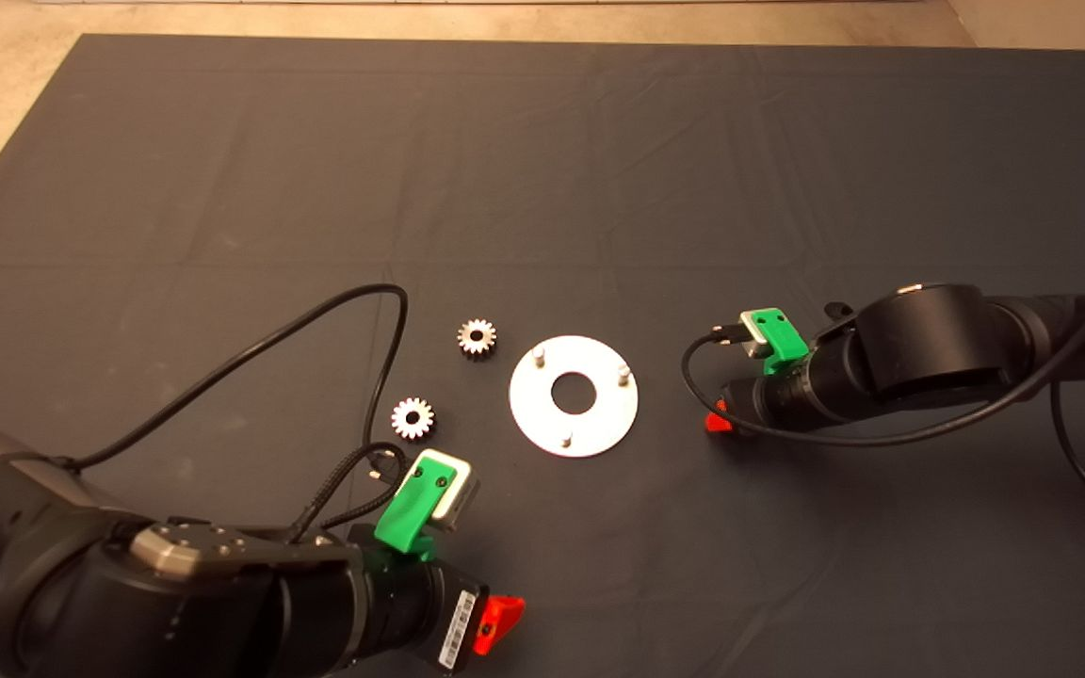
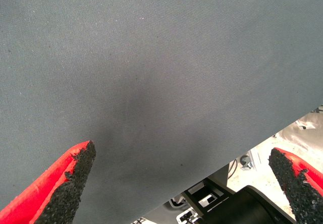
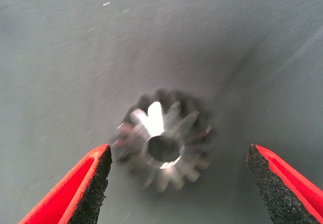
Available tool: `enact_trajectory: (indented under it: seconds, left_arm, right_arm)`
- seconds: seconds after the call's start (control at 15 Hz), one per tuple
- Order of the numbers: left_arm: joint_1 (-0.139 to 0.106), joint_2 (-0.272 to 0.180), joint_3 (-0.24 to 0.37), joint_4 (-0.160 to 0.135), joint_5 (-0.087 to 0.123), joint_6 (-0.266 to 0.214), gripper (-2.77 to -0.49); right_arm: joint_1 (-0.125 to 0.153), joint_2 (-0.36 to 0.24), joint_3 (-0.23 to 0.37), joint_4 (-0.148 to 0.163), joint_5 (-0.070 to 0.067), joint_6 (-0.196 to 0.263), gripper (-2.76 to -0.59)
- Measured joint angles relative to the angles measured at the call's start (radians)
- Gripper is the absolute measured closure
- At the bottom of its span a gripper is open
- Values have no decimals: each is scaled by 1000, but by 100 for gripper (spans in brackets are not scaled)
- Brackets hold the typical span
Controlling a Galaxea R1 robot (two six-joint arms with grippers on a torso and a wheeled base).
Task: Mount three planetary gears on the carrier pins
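Straddling a small shiny silver spur gear (image 3: pixel 164 143) lying flat on the dark mat (image 1: pixel 599 169), the right pincer (image 3: pixel 179 183) gaped wide beside the round silver disc (image 1: pixel 574 396); centring before closing seemed wise. The left pincer (image 2: pixel 184 183) waited open.

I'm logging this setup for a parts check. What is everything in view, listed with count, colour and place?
Gears: three, silver; two on the mat left of the disc, one between the right gripper's open fingers.
Disc: one, silver, mid-mat.
Pins: three, silver, bare, upright on the disc.
Mat: one, dark, over the table.
Left gripper: one, green and red, open, lower left.
Right gripper: one, green and red, right of the disc.
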Motion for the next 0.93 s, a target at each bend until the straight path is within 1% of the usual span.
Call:
enact_trajectory:
  seconds: [0.07,0.13,0.2,0.33,0.4,0.67,0.8,0.87,0.93]
  left_arm:
    - [0,0,0,0,0,0,-248]
    - [0,0,0,0,0,0,-248]
    - [0,0,0,0,0,0,-248]
    - [0,0,0,0,0,0,-248]
    - [0,0,0,0,0,0,-248]
    - [0,0,0,0,0,0,-248]
    - [0,0,0,0,0,0,-248]
    - [0,0,0,0,0,0,-248]
    - [0,0,0,0,0,0,-248]
  right_arm:
    - [0,0,-8,-6,0,-11,-187]
    - [0,0,-15,-10,4,-21,-184]
    - [-1,2,-19,-13,4,-23,-183]
    - [-5,3,-25,-14,14,-29,-172]
    - [-5,3,-25,-15,14,-29,-172]
    - [-5,5,-26,-17,16,-33,-144]
    - [-5,5,-26,-18,16,-35,-141]
    - [-5,5,-26,-18,16,-35,-131]
    - [-5,5,-26,-18,15,-35,-128]
